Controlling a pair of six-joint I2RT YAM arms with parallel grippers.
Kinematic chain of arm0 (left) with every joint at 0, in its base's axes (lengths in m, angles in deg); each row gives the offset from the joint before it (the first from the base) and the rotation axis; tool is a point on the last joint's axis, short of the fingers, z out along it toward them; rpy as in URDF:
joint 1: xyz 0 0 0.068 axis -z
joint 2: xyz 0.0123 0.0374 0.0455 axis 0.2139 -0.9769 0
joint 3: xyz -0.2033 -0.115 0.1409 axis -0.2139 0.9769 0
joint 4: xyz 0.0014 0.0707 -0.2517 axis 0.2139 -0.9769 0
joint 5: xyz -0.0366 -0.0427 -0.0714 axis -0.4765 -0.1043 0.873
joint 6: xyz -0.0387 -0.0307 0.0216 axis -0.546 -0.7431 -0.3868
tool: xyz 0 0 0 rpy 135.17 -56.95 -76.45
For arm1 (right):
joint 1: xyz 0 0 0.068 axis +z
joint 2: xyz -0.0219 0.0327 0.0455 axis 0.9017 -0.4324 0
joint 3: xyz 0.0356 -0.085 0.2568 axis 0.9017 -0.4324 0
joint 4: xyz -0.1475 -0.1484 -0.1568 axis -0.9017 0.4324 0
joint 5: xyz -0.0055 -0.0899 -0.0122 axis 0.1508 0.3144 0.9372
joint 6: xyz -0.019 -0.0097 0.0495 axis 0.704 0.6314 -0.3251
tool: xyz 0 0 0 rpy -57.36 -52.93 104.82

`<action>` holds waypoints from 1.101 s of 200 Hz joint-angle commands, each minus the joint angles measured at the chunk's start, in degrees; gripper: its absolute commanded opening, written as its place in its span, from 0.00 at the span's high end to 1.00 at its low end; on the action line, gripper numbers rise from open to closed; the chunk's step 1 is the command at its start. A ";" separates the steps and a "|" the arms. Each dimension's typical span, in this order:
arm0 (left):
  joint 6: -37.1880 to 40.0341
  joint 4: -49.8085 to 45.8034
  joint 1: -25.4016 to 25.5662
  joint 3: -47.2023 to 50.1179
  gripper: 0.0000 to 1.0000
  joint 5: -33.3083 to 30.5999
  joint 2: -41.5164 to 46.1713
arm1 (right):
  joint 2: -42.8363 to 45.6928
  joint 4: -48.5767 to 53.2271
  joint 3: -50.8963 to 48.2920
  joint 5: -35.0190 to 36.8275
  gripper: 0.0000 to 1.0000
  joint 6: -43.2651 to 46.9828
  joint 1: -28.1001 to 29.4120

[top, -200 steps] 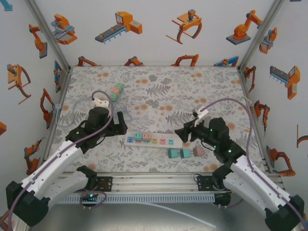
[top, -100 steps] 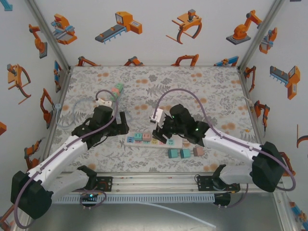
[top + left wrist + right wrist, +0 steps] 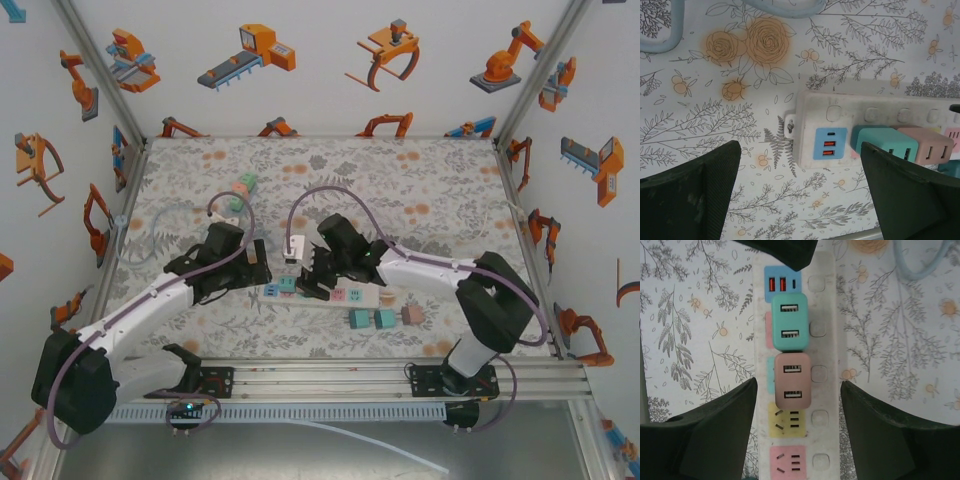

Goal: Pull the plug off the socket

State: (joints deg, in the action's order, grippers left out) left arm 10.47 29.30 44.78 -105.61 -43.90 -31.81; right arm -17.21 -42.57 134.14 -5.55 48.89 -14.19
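Item: white plastic power strip [image 3: 365,297], flat on the floral-covered bench [image 3: 420,180], mid-scene.
Item: teal square plug [image 3: 790,322] and dusty-pink square plug [image 3: 793,382], seated side by side in sockets at the strip's left end, beside its blue USB panel [image 3: 830,143].
My right tool [image 3: 799,390]: fingers apart, one on either side of the strip, the dusty-pink square plug between them and clear of both.
My left tool [image 3: 800,157]: fingers apart, over the strip's left end, gripping nothing.
Loose: pair of teal cube plugs [image 3: 358,319] and pale pink cube plug [image 3: 411,314], just near of the strip's right end.
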 commanded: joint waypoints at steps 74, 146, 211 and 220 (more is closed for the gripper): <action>-4.66 0.46 0.23 3.28 0.20 3.47 -4.04 | -4.80 -1.67 1.68 -3.30 0.50 1.22 0.46; -4.61 1.46 1.66 4.98 0.29 3.70 -6.41 | -3.89 -3.36 1.44 -3.32 0.62 0.73 1.13; -5.43 -0.04 3.14 5.53 0.32 0.02 -7.48 | -2.18 -5.21 1.73 -4.79 0.71 -0.76 1.22; -5.80 0.05 3.31 5.78 0.32 -0.45 -7.47 | -2.09 -5.44 1.82 -5.09 0.73 -0.79 1.17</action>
State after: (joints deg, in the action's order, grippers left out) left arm 5.99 31.71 47.11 -101.61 -41.64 -37.42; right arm -21.32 -44.54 134.60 -7.28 49.20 -13.62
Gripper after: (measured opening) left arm 0.686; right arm 0.347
